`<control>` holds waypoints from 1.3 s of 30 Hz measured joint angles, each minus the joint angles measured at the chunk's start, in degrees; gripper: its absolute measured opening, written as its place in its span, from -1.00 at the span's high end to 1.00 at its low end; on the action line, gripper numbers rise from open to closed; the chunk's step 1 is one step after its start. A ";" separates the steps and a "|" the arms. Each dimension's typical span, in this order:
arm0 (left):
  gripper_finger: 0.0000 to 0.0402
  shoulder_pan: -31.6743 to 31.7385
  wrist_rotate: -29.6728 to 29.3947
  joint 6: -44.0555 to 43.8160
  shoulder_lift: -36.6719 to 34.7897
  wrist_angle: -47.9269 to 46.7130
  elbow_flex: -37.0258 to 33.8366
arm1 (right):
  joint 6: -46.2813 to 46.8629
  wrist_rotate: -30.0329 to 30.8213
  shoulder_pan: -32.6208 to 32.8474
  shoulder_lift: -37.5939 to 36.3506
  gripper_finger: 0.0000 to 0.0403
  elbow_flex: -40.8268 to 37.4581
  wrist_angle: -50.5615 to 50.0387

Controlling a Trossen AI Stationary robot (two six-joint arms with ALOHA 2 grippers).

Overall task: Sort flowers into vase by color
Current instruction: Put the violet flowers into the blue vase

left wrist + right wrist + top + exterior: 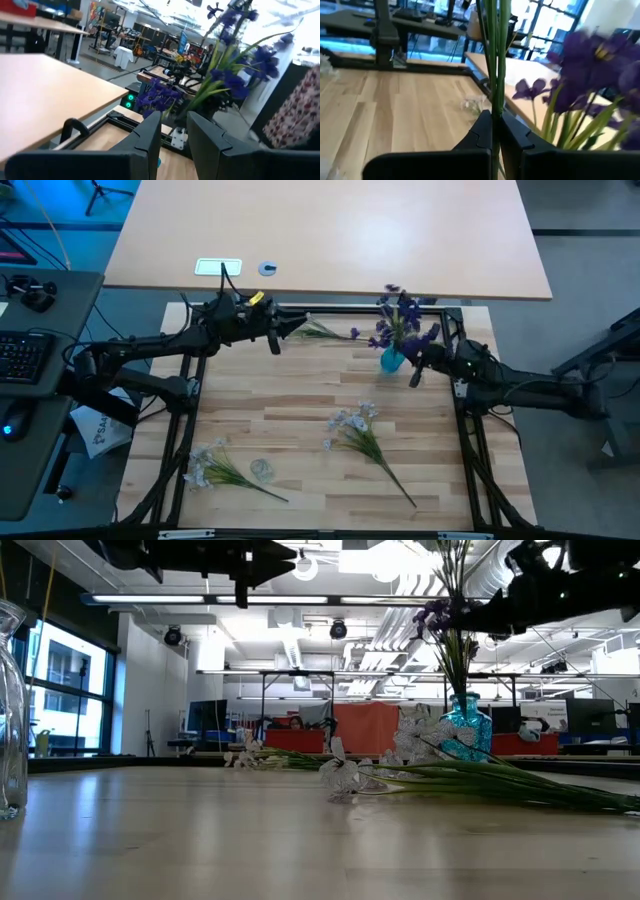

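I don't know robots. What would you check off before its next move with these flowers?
1. Right tool shut on the green stems: ok.
2. Blue vase upright, purple blooms in it: ok.
3. Purple sprig at the left tool held: no, it lies on the table.
4. Clear vase upright and free for the pale flowers: ok.
5. White sprigs sorted: not ok, they lie on the table.

No text, label, brand, number or sign can be read in any view, except a few letters on the white package beside the table.
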 joint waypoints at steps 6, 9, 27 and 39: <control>0.59 -0.72 -0.17 2.94 0.00 -0.02 0.00 | -2.56 -4.12 -5.51 3.71 1.00 0.00 0.63; 0.59 -0.72 -0.53 2.90 0.00 -0.04 0.00 | -2.91 -5.27 -7.45 5.09 1.00 0.00 0.65; 0.59 -0.70 -0.59 2.88 0.00 -2.22 0.00 | 3.12 -7.32 -9.47 6.28 0.89 0.00 0.32; 0.59 -0.70 -0.59 -0.06 0.02 -3.54 0.00 | 7.78 -2.05 -9.42 6.31 0.46 6.07 -14.01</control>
